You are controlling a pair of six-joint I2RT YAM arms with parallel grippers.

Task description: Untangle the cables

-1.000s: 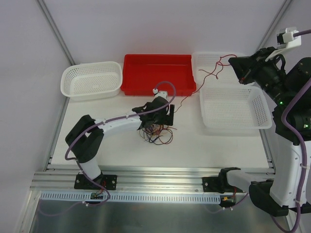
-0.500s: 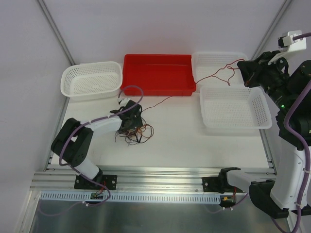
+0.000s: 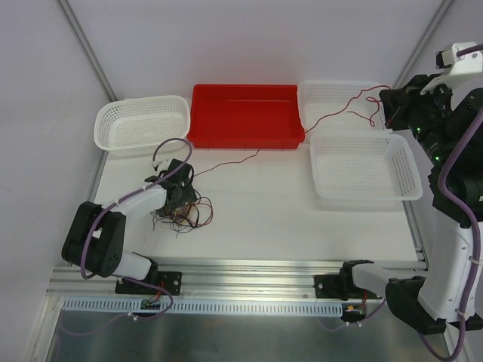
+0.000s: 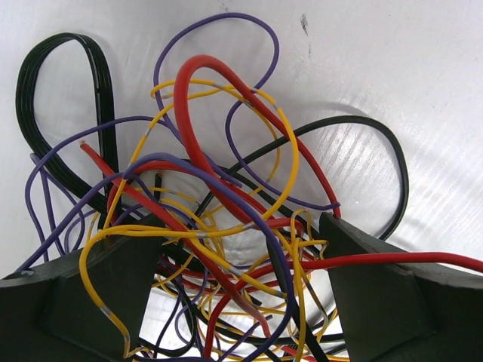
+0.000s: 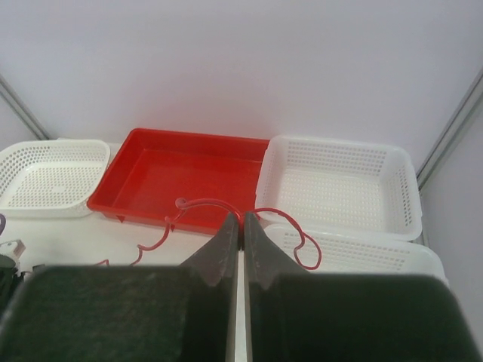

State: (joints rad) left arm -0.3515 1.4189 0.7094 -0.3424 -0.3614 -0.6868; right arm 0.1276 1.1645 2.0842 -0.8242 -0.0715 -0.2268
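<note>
The cables [image 3: 185, 215] lie as a knot of red, black, purple and yellow wires on the white table at the front left. My left gripper [image 3: 177, 197] is down on the knot. In the left wrist view its fingers [image 4: 83, 294] stand wide apart with the cables [image 4: 226, 211] heaped between and over them, so the left gripper [image 4: 238, 226] is open. One red cable [image 3: 234, 160] runs from the knot up to the far right. My right gripper [image 3: 391, 105], raised above the baskets, is shut on it. The right wrist view shows the right gripper [image 5: 241, 219] pinching the red cable [image 5: 204, 204] at its tips.
A red tray [image 3: 245, 142] stands at the back centre. A white basket [image 3: 143, 100] sits to its left. Two more white baskets are at the right, one at the back [image 3: 332, 85] and one nearer [image 3: 362, 197]. The slack red cable crosses the table in front of the red tray.
My left gripper has dragged the knot left and nearer the front. The right gripper has moved right with the red cable, which now runs longer and straighter.
</note>
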